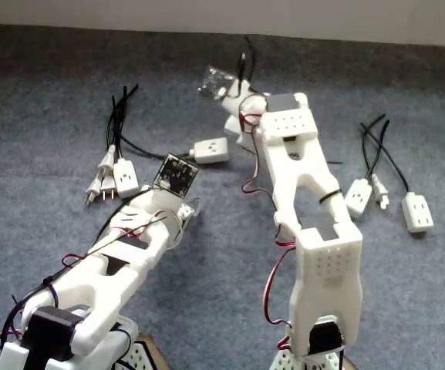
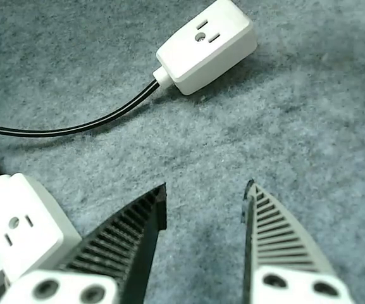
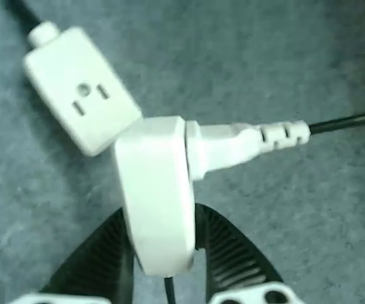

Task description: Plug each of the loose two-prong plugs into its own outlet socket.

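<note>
Two end effectors: the left end effector [image 2: 205, 190] is partly open above the bare grey carpeted worktop [image 2: 321, 114] and holds nothing. The right end effector [image 3: 162, 221] pinches a socket block by its sides.
Held pair: the rounded white plastic socket block [image 3: 154, 171] stands on edge between the right arm's fingers. A white two-prong plug with a ribbed collar [image 3: 233, 144] is flush against its face with no prongs showing, and its black cord [image 3: 350, 118] trails away.
Nearest free socket: a white rectangular outlet socket [image 1: 211, 150] lies face up on the worktop between the two arms' tips, with its cable running off toward the left arm's side.
Left group: a second white outlet block [image 1: 126, 178] lies just beside a bunch of loose white plugs [image 1: 102, 176], near the left arm.
Right group: two more white socket blocks [image 1: 359, 197] [image 1: 417, 212] lie with one loose plug [image 1: 379, 193] between them, on the right arm's outer side.
Step in hand: most likely the close of one mating, since the held plug looks fully seated. Several plugs are not yet paired.
Next move: probably to set the joined pair down without dragging its cord. After that, one arm should take a loose plug by its body while the other steadies a free socket, which could slide on the carpet. The prongs must line up with the slots before pushing.
</note>
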